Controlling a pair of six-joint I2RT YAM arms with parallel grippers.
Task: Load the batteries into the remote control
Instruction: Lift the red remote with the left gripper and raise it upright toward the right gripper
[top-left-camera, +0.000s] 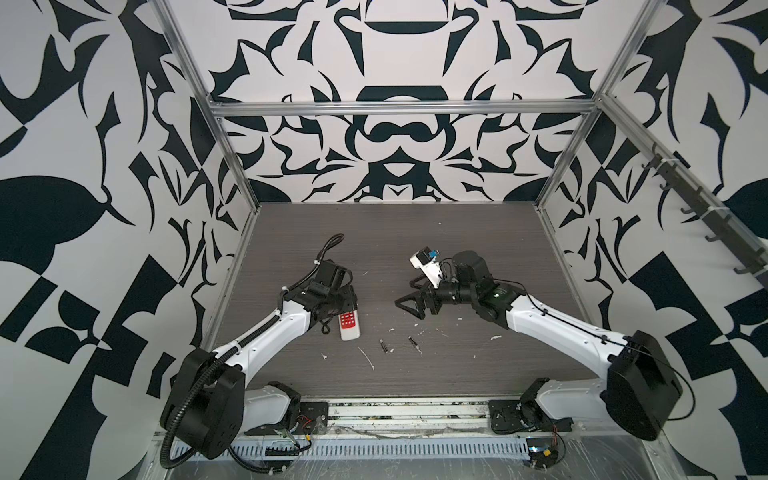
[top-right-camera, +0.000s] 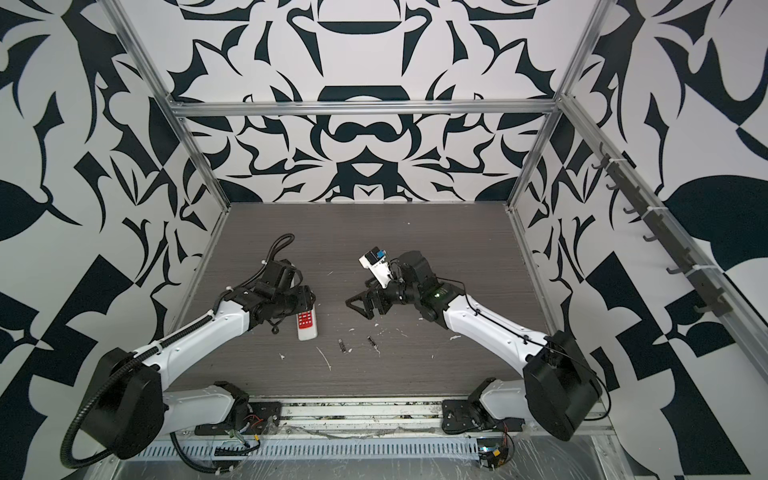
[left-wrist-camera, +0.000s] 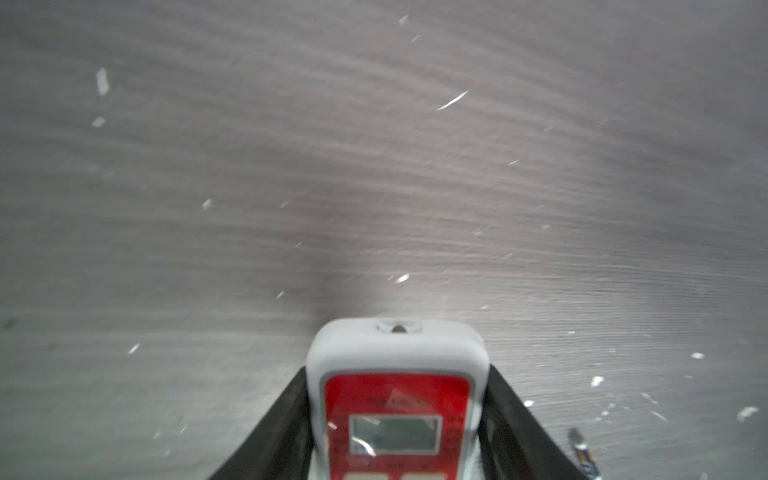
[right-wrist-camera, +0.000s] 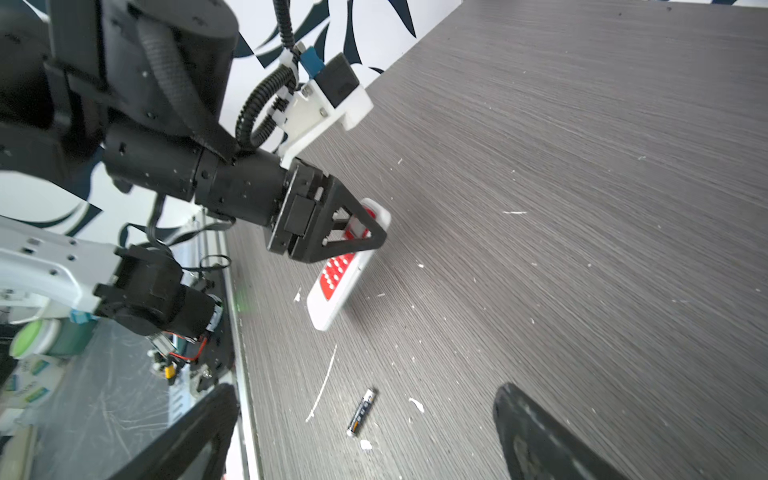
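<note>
In both top views two batteries (top-left-camera: 382, 345) lie apart from each other, just in front of the right gripper (top-left-camera: 409, 311), whose jaws stand wide and empty; its wrist view catches only one of them. The left wrist view shows the left gripper (left-wrist-camera: 397, 370) clamped on the remote's (left-wrist-camera: 397, 399) sides at the screen end, face up. White flecks (top-left-camera: 365, 357) dot the front. Beyond both grippers, open grey table (top-left-camera: 457, 241) runs to patterned walls (top-left-camera: 399, 145).

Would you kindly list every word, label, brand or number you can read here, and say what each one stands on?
Nothing can be read with certainty.
Remote control: dark print above its screen, too blurred to read.
Battery: label markings, too small to read.
</note>
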